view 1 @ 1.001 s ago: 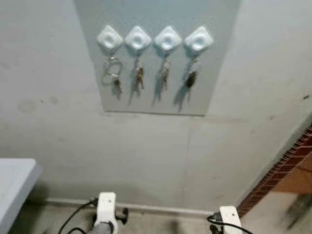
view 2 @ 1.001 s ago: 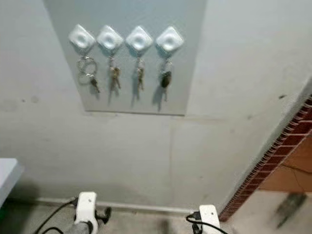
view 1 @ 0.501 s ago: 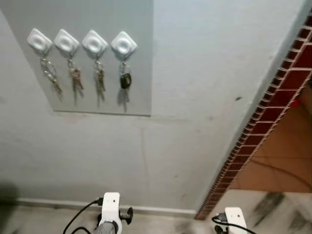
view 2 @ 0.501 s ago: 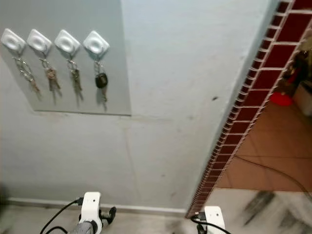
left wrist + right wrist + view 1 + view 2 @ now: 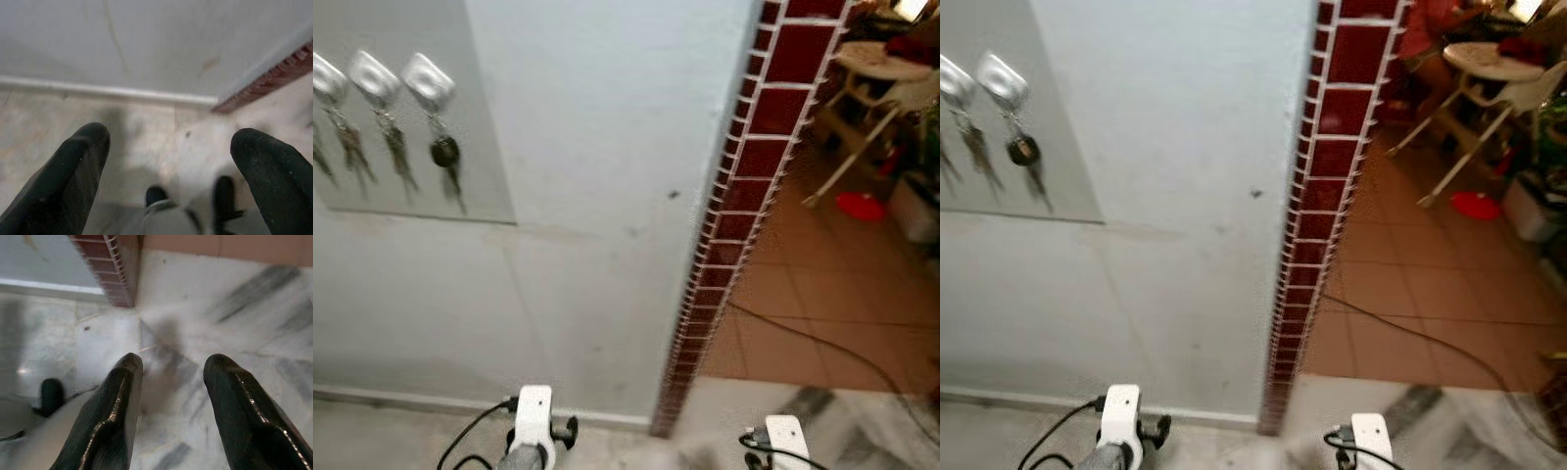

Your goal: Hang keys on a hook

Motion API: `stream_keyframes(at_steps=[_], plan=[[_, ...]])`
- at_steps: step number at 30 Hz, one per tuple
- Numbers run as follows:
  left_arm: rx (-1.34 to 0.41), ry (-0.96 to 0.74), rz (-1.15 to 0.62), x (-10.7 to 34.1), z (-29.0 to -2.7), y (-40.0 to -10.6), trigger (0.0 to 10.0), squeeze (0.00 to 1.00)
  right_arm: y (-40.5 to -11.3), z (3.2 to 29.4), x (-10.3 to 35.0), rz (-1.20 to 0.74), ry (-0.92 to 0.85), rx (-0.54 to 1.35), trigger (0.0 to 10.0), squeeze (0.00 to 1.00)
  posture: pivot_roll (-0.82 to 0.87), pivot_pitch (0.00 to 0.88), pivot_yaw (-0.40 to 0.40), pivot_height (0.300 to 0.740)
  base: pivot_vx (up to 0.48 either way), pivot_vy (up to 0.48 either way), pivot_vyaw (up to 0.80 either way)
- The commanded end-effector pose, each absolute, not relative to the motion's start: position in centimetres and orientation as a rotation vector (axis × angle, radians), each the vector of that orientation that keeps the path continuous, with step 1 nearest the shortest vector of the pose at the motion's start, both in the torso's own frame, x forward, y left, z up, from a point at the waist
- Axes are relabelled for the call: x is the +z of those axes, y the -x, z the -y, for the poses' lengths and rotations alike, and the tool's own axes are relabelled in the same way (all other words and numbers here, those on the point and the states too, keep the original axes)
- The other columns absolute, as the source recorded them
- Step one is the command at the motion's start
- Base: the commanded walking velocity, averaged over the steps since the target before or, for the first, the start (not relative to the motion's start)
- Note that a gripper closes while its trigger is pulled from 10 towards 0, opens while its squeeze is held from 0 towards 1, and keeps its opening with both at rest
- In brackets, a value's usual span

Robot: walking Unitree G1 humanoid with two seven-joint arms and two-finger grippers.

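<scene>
Left eye view has swung right: bunches of metal keys [image 5: 396, 157] dangle from white diamond-shaped plastic hooks [image 5: 426, 78] at the left edge, while left gripper [image 5: 168, 147] and right gripper [image 5: 171, 374] both gape empty.

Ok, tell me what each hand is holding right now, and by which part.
Nothing. The left hand and the right hand both hang open over the floor, with nothing between their fingers. The keys hang on the wall hooks.

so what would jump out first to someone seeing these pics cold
Probably the dark red tiled wall edge running up the middle. Left of it, a grey panel on the pale wall carries white hooks with keys hanging from them; right of it, an orange tiled floor leads to a white chair.
</scene>
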State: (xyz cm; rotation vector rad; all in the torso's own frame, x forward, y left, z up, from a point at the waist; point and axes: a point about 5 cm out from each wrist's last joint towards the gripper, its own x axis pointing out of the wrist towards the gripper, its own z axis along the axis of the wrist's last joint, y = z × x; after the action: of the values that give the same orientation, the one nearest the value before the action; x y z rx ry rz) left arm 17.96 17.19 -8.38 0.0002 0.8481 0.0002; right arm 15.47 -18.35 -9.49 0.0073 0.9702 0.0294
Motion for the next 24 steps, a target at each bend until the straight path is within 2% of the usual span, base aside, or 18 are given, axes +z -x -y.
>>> stream_keyframes(at_steps=[1,8,24], plan=[[-0.007,0.003,-0.824,-7.99,-17.03,-18.76,10.0,0.0,-15.65,18.57,-9.38,-0.963,-0.01,0.026,10.0,0.0,-0.07,0.0,0.002,0.74,0.0,-0.48,0.0],[-0.006,0.001,-0.824,-7.99,-17.03,-18.76,10.0,0.0,-15.6,18.6,-9.4,-0.964,-0.012,0.023,10.0,0.0,-0.07,0.0,0.002,0.74,0.0,-0.436,0.0],[0.017,0.023,-0.827,-7.97,-17.15,-18.84,10.0,0.0,-15.45,18.81,-9.51,-0.99,-0.019,-0.008,10.0,0.0,-0.06,0.0,-0.002,0.74,0.0,0.0,0.0]])
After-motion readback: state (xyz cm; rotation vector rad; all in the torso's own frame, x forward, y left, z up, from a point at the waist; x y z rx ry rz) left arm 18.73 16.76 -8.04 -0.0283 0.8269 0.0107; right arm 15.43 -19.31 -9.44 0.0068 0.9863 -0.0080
